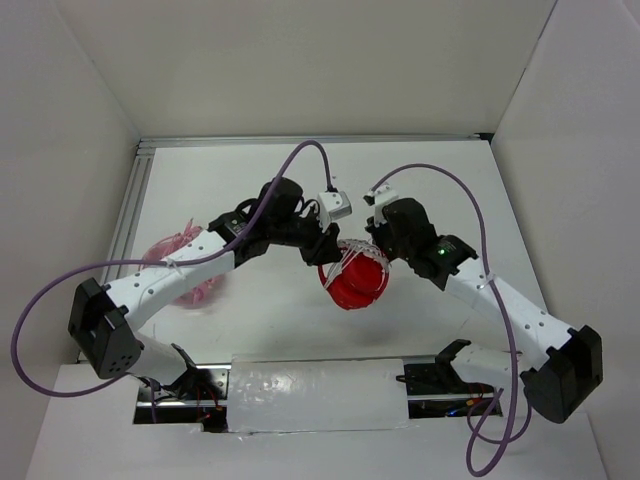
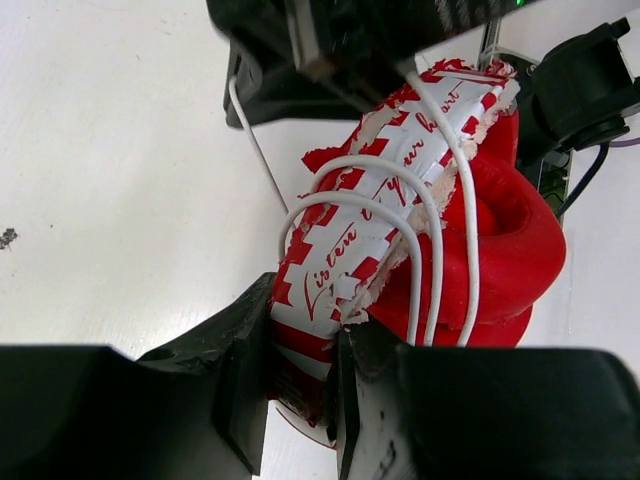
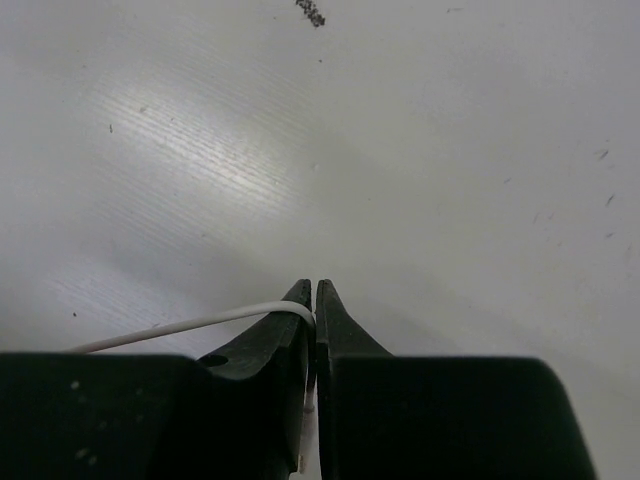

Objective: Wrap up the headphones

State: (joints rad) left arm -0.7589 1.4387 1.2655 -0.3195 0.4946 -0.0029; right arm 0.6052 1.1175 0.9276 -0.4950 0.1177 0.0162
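Step in hand: winding, partway through. The red headphones (image 1: 355,283) are near the middle of the table (image 1: 250,180), a bit toward the near edge, between the two arms. They are lifted off the surface.

The left gripper (image 2: 300,345) is clamped on the headband (image 2: 385,235), red with white printed lettering, one finger on each side, so it acts as the anchor. The right gripper (image 3: 314,296) is closed, with the white cable (image 3: 190,324) pinched between its tips. The free length trails off to the left of the right wrist view over bare table.

The left wrist view shows at least three cable strands already looped across the headband and down over the red ear cups (image 2: 510,250). One more strand runs off toward the other arm.

Next move, as I judge it: the right gripper carries the pinched cable around the band for another turn, with enough tension that the laid loops don't slip. The left holds firm. The cable is thin, so slipping out of the pinch is a risk. The amount of cable left can't be seen.

Counts:
- Red headphones: 1
- Pink plastic bag: 1, near the left edge, partly under the left arm, untouched
- White cable: 1
- Arms: 2
- Grippers: 2, both closed on something
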